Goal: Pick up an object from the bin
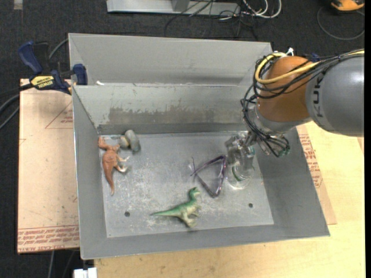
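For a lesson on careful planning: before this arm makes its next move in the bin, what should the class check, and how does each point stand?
1. Gripper down inside the bin: ok.
2. Purple glasses right beside the gripper: ok.
3. Gripper touching the glasses: cannot tell.
4. Green dinosaur apart from the gripper: ok.
5. Orange dinosaur and grey stone across the bin from it: ok.

I'm logging an orange toy dinosaur (110, 162) lying lengthwise at the view's left, head toward the back. A small grey pebble-like lump (131, 141) is sitting just beside its head. A green toy dinosaur (184, 209) is lying nearer the front, tail pointing toward the view's left.
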{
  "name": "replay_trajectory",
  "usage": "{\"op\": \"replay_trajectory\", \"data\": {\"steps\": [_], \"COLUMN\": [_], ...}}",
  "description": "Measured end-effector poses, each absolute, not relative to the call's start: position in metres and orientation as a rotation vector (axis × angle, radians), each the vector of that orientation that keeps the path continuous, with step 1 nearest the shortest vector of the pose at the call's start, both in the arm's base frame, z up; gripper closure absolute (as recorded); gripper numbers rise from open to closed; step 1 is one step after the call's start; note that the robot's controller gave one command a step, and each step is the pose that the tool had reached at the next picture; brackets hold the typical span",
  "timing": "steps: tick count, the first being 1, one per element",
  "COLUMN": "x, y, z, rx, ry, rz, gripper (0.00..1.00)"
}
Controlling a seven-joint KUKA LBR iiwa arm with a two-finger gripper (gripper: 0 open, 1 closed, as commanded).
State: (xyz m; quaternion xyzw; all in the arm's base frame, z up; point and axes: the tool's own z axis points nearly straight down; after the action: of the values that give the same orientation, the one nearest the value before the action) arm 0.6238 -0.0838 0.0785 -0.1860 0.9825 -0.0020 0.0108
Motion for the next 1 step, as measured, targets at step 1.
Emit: {"op": "replay_trajectory", "data": {"steps": [1], "x": [0.6238], "y": [-0.0836], "z": [0.0785], "rx": [-0.581], "ry": [3.065], "rz": [-0.007], "gripper": [1.0]}}
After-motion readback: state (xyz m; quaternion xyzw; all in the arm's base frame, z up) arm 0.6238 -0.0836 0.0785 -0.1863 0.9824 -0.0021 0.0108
